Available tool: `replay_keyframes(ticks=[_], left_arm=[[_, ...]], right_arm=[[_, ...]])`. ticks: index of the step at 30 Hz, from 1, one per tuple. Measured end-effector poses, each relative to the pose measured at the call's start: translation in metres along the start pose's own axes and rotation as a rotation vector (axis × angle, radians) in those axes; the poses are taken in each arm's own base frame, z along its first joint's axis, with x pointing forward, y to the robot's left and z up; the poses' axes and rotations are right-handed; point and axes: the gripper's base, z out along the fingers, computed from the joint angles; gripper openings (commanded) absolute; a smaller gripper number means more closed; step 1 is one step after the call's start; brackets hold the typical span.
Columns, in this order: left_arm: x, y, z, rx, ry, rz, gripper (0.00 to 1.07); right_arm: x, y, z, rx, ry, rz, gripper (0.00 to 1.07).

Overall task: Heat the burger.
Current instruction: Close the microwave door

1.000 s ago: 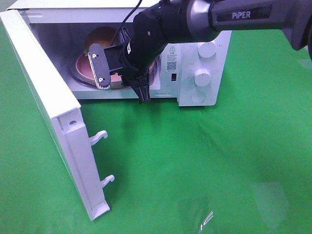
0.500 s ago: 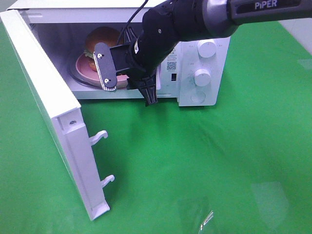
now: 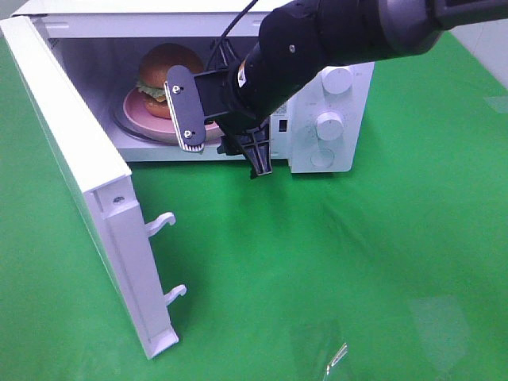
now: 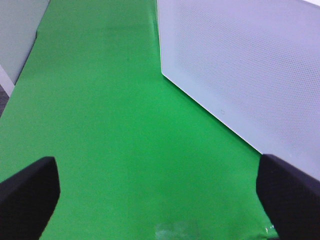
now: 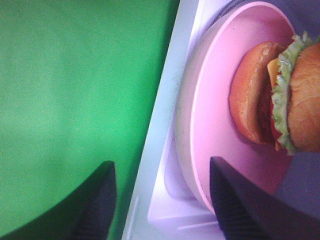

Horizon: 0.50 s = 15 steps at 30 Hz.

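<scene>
Upper left, the burger is sitting on its pink plate inside the microwave. The right claw, at the doorway, and the left claw are gaping empty. It's looking soft and squashy, so I'd be lifting by the plate.

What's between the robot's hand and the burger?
A bare part of the pink plate lies between the right gripper and the burger; the right wrist view shows it.

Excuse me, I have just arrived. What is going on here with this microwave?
The burger sits on a pink plate inside the microwave, whose door stands wide open. The right gripper is at the opening, jaws apart, holding nothing. The left gripper hangs open over the green cloth.
</scene>
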Motion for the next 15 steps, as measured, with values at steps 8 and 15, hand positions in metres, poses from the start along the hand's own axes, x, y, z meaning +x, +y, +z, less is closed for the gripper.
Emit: replay_keyframes(ticks=[8, 15], left_arm=[[0.0, 0.0, 0.0, 0.0, 0.0, 0.0, 1.0], [0.0, 0.0, 0.0, 0.0, 0.0, 0.0, 1.0]], right_arm=[[0.003, 0.007, -0.029, 0.004, -0.002, 0.039, 0.58], [0.004, 0.008, -0.047, 0.041, -0.018, 0.13, 0.61]])
